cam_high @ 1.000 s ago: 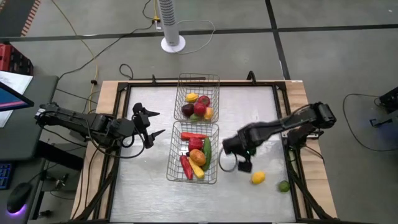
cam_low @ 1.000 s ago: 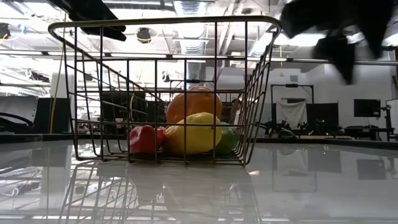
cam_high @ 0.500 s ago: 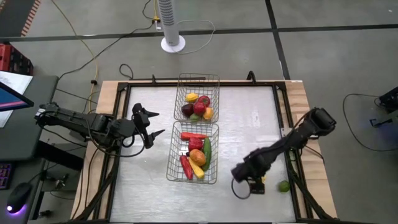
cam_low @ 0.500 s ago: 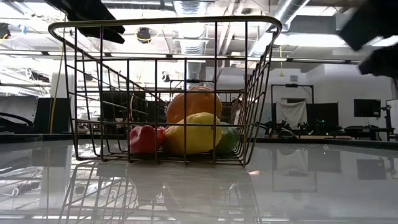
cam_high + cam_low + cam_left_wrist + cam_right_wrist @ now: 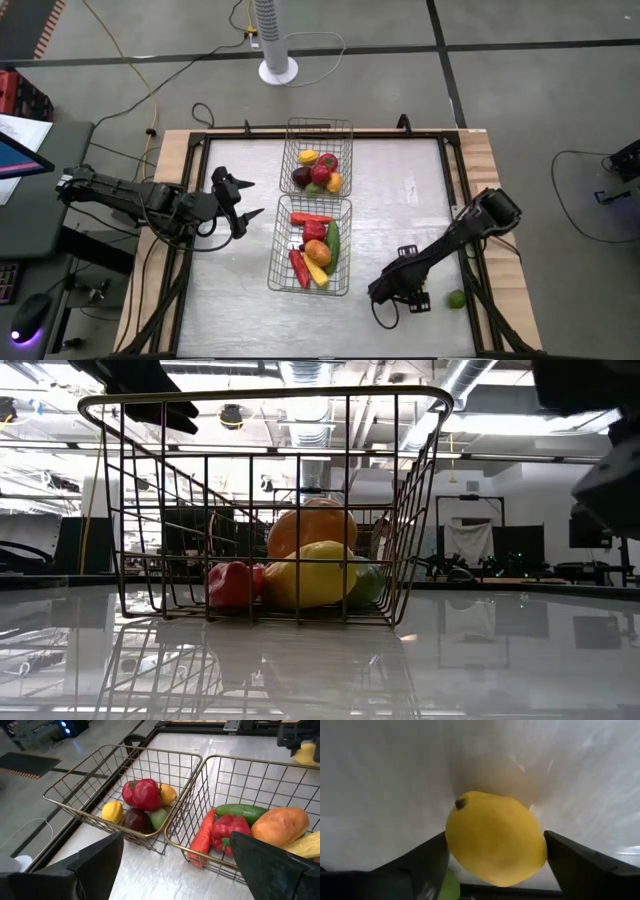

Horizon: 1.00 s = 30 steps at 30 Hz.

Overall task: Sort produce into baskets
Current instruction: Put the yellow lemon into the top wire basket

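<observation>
The right gripper [image 5: 408,297] is down at the table [image 5: 400,200] near its front right area, to the right of the larger basket [image 5: 310,246], and its own wrist view shows a yellow lemon [image 5: 494,838] sitting between its two dark fingers [image 5: 420,860], which stand apart on either side of the fruit; whether the pads actually press on the skin is hard to say from this angle, though the gap looks just as wide as the lemon. A green lime [image 5: 456,298] lies on the table just to the right of that gripper, near the table's right edge. The left gripper [image 5: 236,203] waits over the table's left side, beside the larger basket, with its fingers spread wide. The smaller basket [image 5: 319,156] sits at the far side of the table, end to end with the larger one, and holds a red tomato [image 5: 146,794], a second lemon [image 5: 112,812], a dark plum [image 5: 135,818], a pale green piece and an orange-yellow one (all bunched together toward one end). The larger basket holds a green cucumber [image 5: 241,811], a red pepper [image 5: 226,829], a long red chilli-shaped pepper [image 5: 202,839] leaning against the mesh, an orange [image 5: 281,826] and a yellow piece at the edge.
</observation>
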### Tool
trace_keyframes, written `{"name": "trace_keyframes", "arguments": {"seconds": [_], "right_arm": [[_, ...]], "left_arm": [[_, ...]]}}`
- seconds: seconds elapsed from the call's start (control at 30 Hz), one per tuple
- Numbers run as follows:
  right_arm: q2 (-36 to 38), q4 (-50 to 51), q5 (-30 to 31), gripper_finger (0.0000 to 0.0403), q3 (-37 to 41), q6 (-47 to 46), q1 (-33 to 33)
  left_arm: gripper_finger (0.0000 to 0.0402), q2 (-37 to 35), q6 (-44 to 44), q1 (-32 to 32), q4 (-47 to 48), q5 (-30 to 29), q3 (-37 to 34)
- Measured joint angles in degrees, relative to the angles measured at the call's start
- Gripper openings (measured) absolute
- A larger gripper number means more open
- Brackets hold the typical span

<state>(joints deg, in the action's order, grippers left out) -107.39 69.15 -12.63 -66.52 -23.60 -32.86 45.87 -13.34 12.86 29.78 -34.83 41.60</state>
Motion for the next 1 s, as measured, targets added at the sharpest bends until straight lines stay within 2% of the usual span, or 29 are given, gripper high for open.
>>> {"name": "trace_keyframes", "arguments": {"seconds": [0.2, 0.37, 0.47, 0.57, 0.7, 0.8, 0.9, 1.0], "right_arm": [[-0.44, 0.7, -0.93, 0.0273, 0.0, 2.38, 1.14], [1.24, 6.71, 0.69, 0.0268, 0.0, 2.53, 4.57], [4.06, 13.59, 11.07, 0.0273, 0.0, 4.57, 8.43], [7.43, 17.26, 28.09, 0.0274, -0.01, 4.17, 14.43], [11.35, 16.95, 51.03, 0.0274, -1.41, 1.36, 22.94], [12.94, 12.43, 62.74, 0.0275, -3.37, 2.87, 28.56], [13.94, 0.57, 65.36, 0.0275, -5.04, 11.34, 33.31], [14.38, -15.15, 60.64, 0.0275, -5.79, 23.13, 36.83]], "left_arm": [[0.0352, 0.0, -0.02, 0.0, 0.83, 0.0, 0.0], [0.0352, 0.0, -0.02, 0.0, 0.83, -0.02, 0.0], [0.0352, 0.0, -0.02, 0.0, 0.79, -0.04, 0.0], [0.0352, 0.0, -0.02, 0.0, 0.69, -0.07, 0.0], [0.0352, 0.0, -0.01, 0.0, 0.14, -0.07, 0.0], [0.0352, 0.0, 0.13, 0.0, -0.02, -0.42, 0.0], [0.0352, 0.0, 0.15, 0.0, -0.33, -0.42, 0.0], [0.0352, 0.0, 0.17, 0.0, -0.33, -0.42, 0.0]]}}
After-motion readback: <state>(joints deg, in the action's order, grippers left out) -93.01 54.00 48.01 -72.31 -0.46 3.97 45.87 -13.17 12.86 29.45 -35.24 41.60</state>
